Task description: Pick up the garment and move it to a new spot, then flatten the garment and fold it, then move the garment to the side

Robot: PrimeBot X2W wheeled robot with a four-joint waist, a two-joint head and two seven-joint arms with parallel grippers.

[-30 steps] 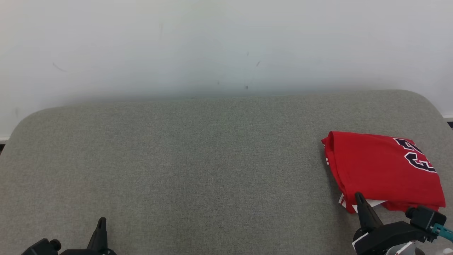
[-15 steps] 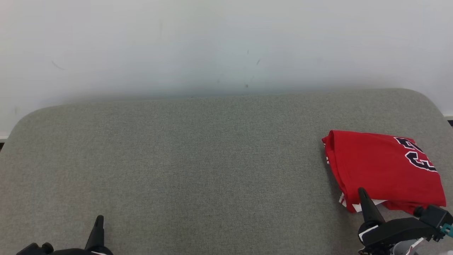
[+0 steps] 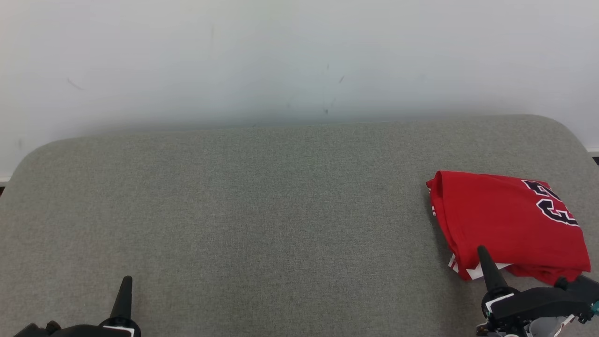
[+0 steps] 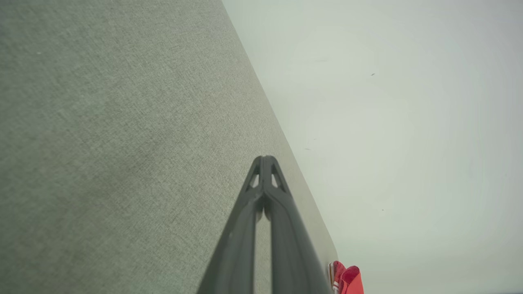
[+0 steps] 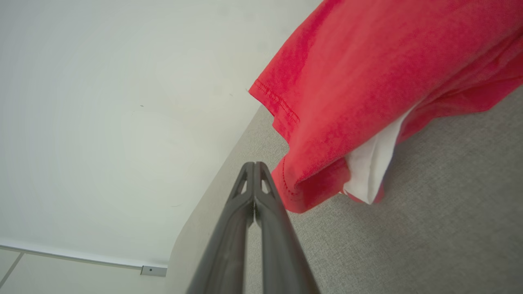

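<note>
The garment (image 3: 505, 224) is a red shirt with dark lettering, lying folded at the right end of the grey padded surface (image 3: 262, 210). White fabric pokes out at its near corner (image 5: 374, 163). My right gripper (image 3: 482, 252) is shut and empty, its tip just in front of that near corner and apart from the cloth (image 5: 254, 165). Far from the shirt, at the lower left, my left gripper (image 3: 126, 281) is shut with nothing in it (image 4: 264, 160). A sliver of the garment (image 4: 347, 279) shows at the bottom of the left wrist view.
A plain white wall (image 3: 299, 61) rises right behind the surface's far edge. The surface has rounded corners at left and right. The garment lies close to the right edge.
Both grippers have barely moved in the head view. The picture has shifted slightly. The garment lies as before.
</note>
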